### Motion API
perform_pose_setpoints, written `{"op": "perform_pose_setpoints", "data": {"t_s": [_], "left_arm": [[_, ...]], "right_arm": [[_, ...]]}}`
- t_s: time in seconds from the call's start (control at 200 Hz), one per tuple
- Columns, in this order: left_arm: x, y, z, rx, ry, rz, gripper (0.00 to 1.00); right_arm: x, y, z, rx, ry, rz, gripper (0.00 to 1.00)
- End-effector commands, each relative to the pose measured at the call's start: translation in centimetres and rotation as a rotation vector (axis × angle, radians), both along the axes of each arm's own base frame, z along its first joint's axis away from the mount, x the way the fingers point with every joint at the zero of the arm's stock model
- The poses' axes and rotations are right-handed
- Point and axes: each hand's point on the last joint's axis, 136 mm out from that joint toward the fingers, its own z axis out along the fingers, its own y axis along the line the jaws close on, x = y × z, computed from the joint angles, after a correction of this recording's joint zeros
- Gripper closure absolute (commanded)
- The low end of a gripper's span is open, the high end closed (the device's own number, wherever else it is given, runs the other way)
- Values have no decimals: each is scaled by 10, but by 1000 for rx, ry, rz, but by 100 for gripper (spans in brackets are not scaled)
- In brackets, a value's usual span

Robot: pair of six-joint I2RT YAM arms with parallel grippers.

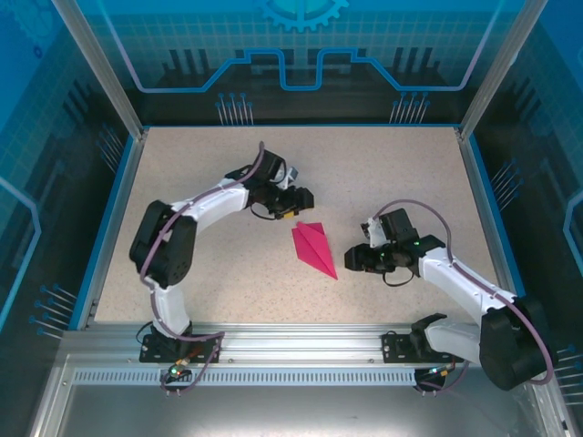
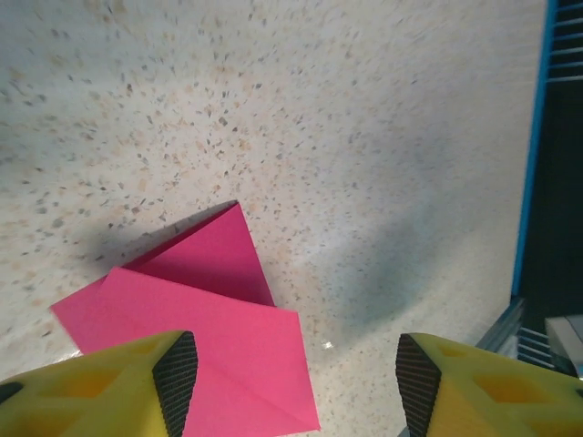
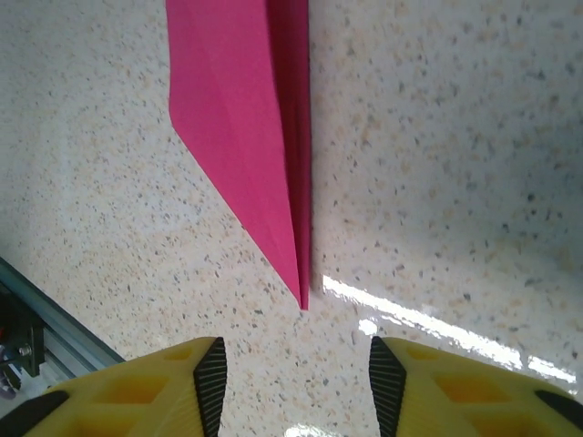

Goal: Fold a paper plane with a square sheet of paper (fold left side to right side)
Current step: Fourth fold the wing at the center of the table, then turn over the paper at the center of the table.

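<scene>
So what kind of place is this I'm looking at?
Probably a robot lab test cell: left arm and right arm bolted to an aluminium rail, a speckled table, blue printed panels walling it in.

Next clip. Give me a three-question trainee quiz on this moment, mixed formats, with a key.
1. True or false: the right gripper is clamped on the paper plane.
2. The plane lies: A) on the table, between the two grippers; B) pinched and lifted in the air; C) hanging over the table's edge.
3. Fill in: the left gripper has its jaws ___.
Key: 1 false; 2 A; 3 open.
</scene>
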Motion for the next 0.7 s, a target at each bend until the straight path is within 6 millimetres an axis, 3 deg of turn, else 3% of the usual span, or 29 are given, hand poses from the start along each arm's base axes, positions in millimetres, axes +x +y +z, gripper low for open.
{"op": "perform_pose_setpoints", "data": {"t_s": [0.0, 0.21, 0.41, 0.695], "left_arm": [[-16, 10, -17, -1, 53, 30, 36], [-23, 2, -49, -48, 122, 35, 43], [-24, -9, -66, -44, 160, 21, 45], [-21, -21, -83, -39, 197, 7, 49]], "right_arm": [[16, 1, 14, 15, -100, 17, 50], [21, 3, 17, 25, -131, 20, 48], [17, -1, 8, 2, -102, 10, 48], [17, -1, 10, -2, -102, 15, 48]]}}
